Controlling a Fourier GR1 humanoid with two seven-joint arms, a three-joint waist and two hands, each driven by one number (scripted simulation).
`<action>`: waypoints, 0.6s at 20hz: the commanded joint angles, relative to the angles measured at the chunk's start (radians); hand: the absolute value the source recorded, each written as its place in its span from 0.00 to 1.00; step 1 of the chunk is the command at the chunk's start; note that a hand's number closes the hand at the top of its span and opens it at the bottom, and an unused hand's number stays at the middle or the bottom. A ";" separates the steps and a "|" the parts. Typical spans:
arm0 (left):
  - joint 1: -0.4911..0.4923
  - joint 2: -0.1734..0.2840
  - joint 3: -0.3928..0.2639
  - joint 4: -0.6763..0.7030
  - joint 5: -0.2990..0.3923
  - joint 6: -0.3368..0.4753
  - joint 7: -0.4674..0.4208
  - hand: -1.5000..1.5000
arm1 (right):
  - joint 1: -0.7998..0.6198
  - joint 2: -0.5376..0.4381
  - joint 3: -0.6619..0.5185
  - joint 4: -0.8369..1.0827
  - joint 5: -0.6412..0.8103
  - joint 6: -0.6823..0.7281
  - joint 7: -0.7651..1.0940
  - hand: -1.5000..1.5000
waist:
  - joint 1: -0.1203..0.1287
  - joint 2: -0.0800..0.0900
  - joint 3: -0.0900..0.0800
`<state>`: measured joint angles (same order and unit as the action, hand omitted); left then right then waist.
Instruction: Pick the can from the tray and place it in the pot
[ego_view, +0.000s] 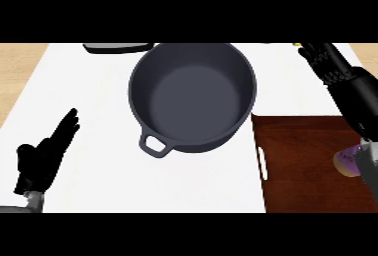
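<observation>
One can (348, 161) lies on the tray (303, 165), below the open right hand (323, 56); left hand (46, 152) rested open

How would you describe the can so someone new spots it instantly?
Start at the big dark pot in the middle of the white counter, then go to the brown wooden tray at its lower right. At the tray's right edge, partly hidden behind the right forearm, sits the can: the only purple thing in view.
</observation>
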<state>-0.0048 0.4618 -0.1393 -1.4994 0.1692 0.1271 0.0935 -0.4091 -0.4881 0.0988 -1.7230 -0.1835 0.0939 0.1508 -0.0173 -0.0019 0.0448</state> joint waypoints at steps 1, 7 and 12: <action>0.021 0.031 0.019 -0.019 -0.030 0.017 0.009 0.50 | 0.138 -0.014 -0.082 0.026 -0.035 -0.018 -0.011 1.00 | 0.000 -0.001 -0.043; 0.042 0.058 0.107 0.005 -0.036 0.093 -0.006 0.50 | 0.364 -0.345 -0.205 0.214 0.253 -0.063 0.018 1.00 | -0.069 0.008 -0.058; 0.079 0.023 0.111 0.000 -0.030 0.117 -0.005 0.50 | 0.628 -0.173 -0.387 0.266 0.288 -0.325 -0.406 0.00 | -0.063 -0.008 -0.040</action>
<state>0.0580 0.4981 -0.0352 -1.4925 0.1386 0.2274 0.0834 0.0521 -0.6940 -0.2135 -1.4815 0.0256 -0.1157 -0.0326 -0.0819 -0.0048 0.0058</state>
